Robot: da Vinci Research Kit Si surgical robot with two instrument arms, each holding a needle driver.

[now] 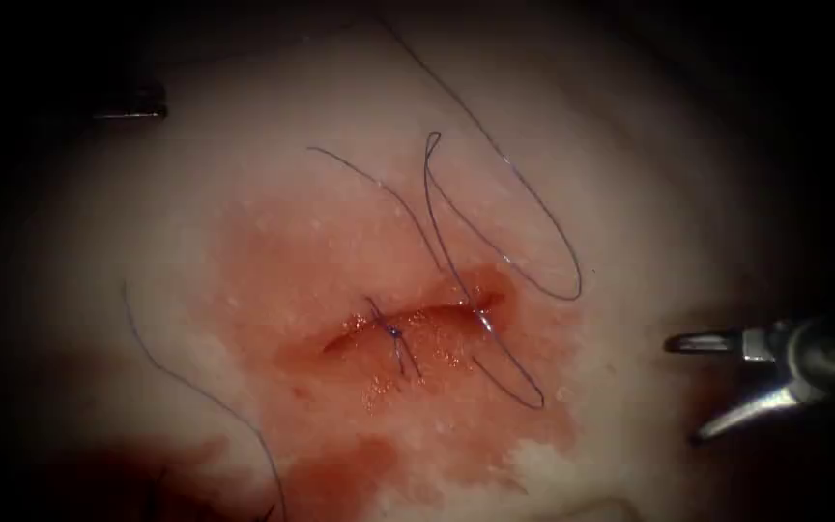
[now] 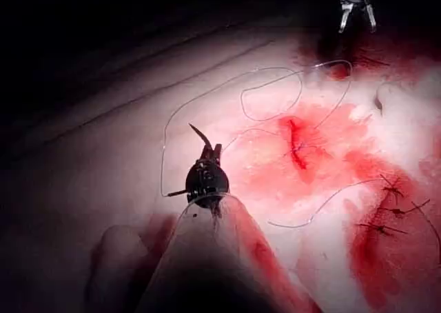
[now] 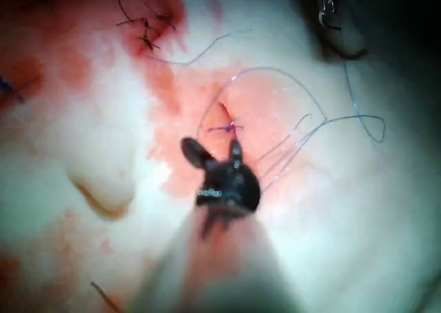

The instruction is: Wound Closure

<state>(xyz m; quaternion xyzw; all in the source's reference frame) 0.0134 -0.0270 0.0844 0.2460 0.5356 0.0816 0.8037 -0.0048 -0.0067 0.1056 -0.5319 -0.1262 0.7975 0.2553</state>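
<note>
The cut (image 1: pixel 417 324) runs across the reddened tissue (image 1: pixel 244 174). A tied knot (image 1: pixel 393 332) sits near its middle. A second stitch (image 1: pixel 483 321) crosses it further right, and its thread (image 1: pixel 533 208) lies in loose loops on the far side. My right tool (image 1: pixel 685 391) hovers right of the cut with jaws spread and nothing in them; its jaws (image 3: pixel 215 151) are also wide apart from close up. My left tool (image 2: pixel 210 154) is far left of the cut, shut on the curved needle (image 2: pixel 196 135) near mid-curve, clear of the tissue. Thread (image 2: pixel 165 154) trails from the needle's tail.
A loose strand of thread (image 1: pixel 195 387) lies left of the cut. Red fluid (image 1: pixel 340 474) pools in front of the wound. Older knotted stitches (image 2: pixel 389 209) with dark cut ends sit further off on the tissue.
</note>
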